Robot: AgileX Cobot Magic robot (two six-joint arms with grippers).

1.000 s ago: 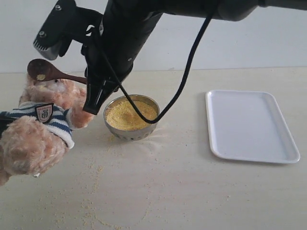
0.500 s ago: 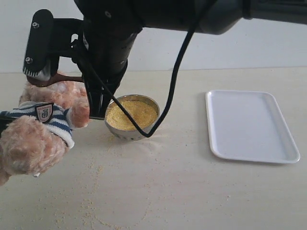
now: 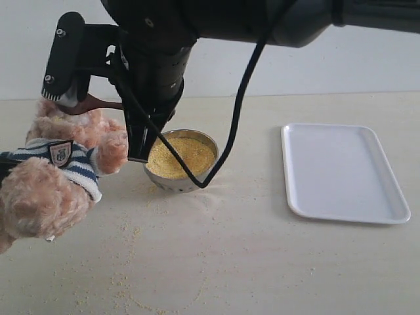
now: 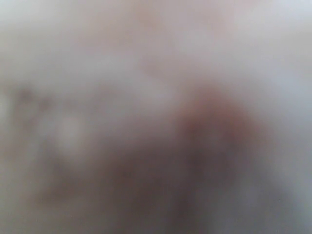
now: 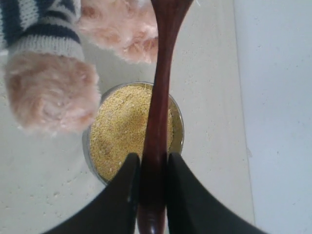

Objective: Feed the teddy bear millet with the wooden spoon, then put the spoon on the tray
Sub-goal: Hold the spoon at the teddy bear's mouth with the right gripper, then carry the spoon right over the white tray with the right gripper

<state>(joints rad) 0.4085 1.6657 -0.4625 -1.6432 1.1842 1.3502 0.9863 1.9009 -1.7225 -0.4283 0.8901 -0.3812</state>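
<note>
The teddy bear [image 3: 46, 190] leans at the left, its striped sleeve and paws [image 5: 48, 92] showing in the right wrist view. My right gripper [image 3: 128, 108] [image 5: 152, 158] reaches across and is shut on the wooden spoon's handle [image 5: 158, 97]. The wooden spoon [image 3: 98, 103] points at the bear's head, its bowl mostly hidden behind a black part of the arm. Millet [image 3: 178, 156] [image 5: 124, 126] fills the steel bowl [image 3: 197, 182] below the gripper. The white tray [image 3: 344, 172] lies to the right. The left wrist view is a blur of fur, with no jaws discernible.
Stray millet grains [image 3: 128, 275] are scattered over the beige table in front of the bowl and the bear. A pale wall [image 3: 328, 65] runs along the table's far edge. A black cable [image 3: 239, 125] hangs from the right arm over the bowl.
A second ago the spoon bowl was held face-up with grains above the bear's head. The right wrist has since rolled, hiding the spoon bowl, and shifted slightly right.
</note>
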